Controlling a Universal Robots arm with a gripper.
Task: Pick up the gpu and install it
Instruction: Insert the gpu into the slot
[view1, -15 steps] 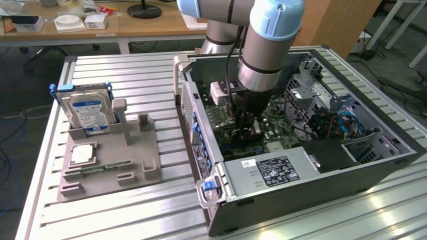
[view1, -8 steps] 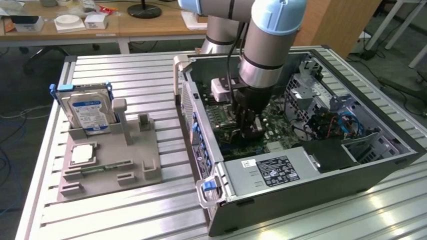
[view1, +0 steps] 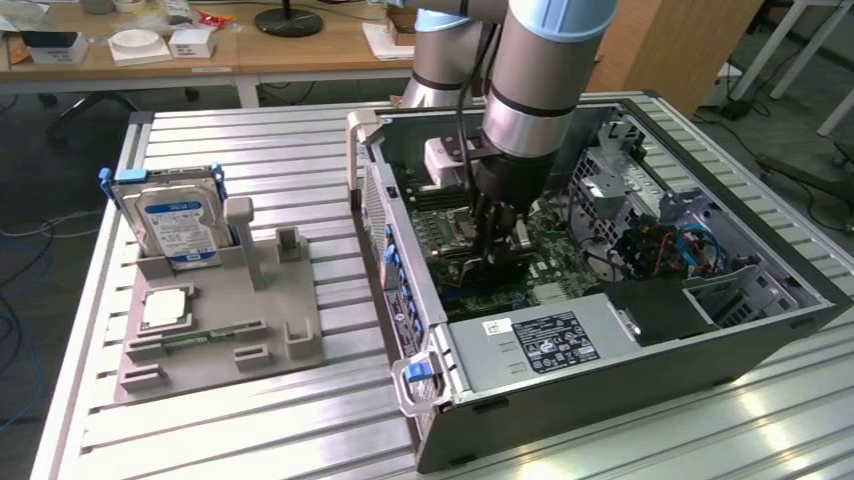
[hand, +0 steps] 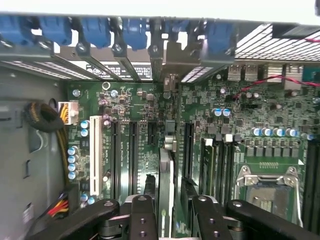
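The gpu (hand: 166, 167) stands edge-on in an expansion slot of the green motherboard (hand: 135, 120), inside the open computer case (view1: 627, 385). Its silvery bracket (hand: 170, 62) meets the rear slot row under the blue latches (hand: 95, 30). My gripper (hand: 167, 189) straddles the card's near end. Its black fingers (hand: 144, 212) sit on either side, and the pads are closed on the card. In the exterior view the gripper (view1: 497, 245) reaches straight down into the case, hiding the card.
On the exterior view's left, a grey fixture (view1: 220, 320) holds a silver hard drive with a blue label (view1: 180, 225), a processor chip (view1: 167, 308) and a memory stick (view1: 214, 335). The CPU socket (hand: 267, 187), cables (view1: 667, 245) and power supply (view1: 554, 340) crowd the case.
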